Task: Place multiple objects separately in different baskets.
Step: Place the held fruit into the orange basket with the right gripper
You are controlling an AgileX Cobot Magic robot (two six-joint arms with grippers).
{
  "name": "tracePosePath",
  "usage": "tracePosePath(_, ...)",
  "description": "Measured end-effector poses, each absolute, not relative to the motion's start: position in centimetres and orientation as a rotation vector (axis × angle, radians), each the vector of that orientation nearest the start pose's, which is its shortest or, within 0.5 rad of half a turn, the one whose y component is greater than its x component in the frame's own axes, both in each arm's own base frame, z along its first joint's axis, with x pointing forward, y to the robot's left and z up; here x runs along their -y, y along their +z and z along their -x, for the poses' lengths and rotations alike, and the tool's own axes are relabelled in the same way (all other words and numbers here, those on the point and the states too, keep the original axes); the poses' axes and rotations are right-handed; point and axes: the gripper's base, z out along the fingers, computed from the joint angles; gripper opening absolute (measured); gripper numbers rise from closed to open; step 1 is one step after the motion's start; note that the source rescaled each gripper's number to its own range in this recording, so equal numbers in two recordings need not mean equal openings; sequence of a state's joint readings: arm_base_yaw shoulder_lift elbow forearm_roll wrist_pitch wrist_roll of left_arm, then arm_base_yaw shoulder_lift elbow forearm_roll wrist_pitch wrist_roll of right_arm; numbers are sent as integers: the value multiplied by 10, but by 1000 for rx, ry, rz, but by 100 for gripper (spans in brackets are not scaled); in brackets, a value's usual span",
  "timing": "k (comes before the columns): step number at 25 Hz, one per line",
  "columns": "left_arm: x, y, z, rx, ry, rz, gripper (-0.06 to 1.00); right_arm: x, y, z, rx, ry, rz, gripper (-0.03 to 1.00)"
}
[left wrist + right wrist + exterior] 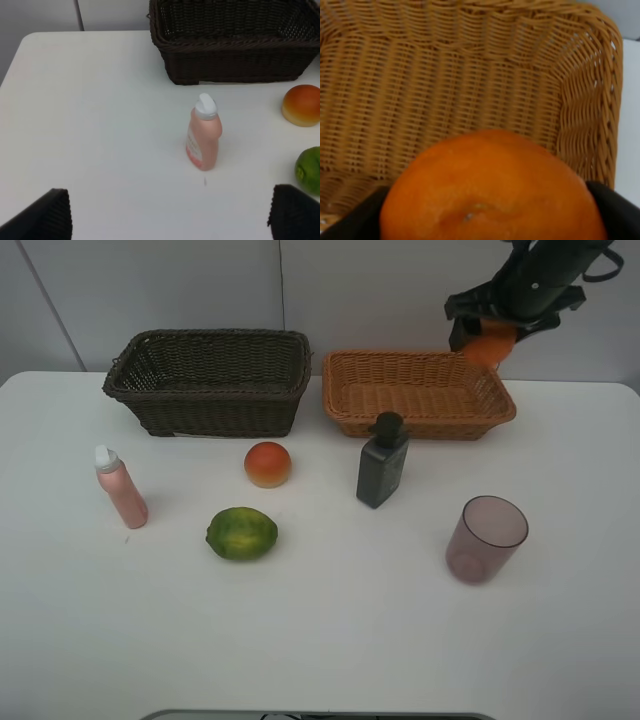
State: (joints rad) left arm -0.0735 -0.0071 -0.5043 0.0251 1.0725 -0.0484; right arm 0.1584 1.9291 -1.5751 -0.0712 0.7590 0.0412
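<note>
My right gripper (492,335) is shut on the orange mandarin (490,346), holding it in the air above the far right corner of the light tan basket (420,425). The right wrist view shows the mandarin (490,190) between the fingers, with the tan basket's woven wall (445,100) below. My left gripper (170,215) is open above the table, short of the pink white-capped bottle (203,135). The dark brown basket (210,410) stands at the back left with nothing showing inside it.
On the white table stand the pink bottle (121,488), a red-orange round fruit (267,464), a green oval fruit (241,533), a dark grey pump bottle (383,462) and a translucent purple cup (485,539). A wall runs behind the baskets.
</note>
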Motion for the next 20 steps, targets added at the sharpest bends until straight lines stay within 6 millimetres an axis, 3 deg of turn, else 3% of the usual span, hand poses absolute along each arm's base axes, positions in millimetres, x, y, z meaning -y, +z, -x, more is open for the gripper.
tracePosePath(6, -3, 277, 7, -2045, -46, -24, 100, -74, 220, -454, -2609, -6, 220, 91)
tracePosePath(15, -3, 277, 7, -2045, -46, -24, 100, -83, 163, -470, -2650, -4, 248, 91)
tracePosePath(20, -3, 277, 7, -2045, -46, -24, 100, -83, 156, -471, -2660, -5, 250, 91)
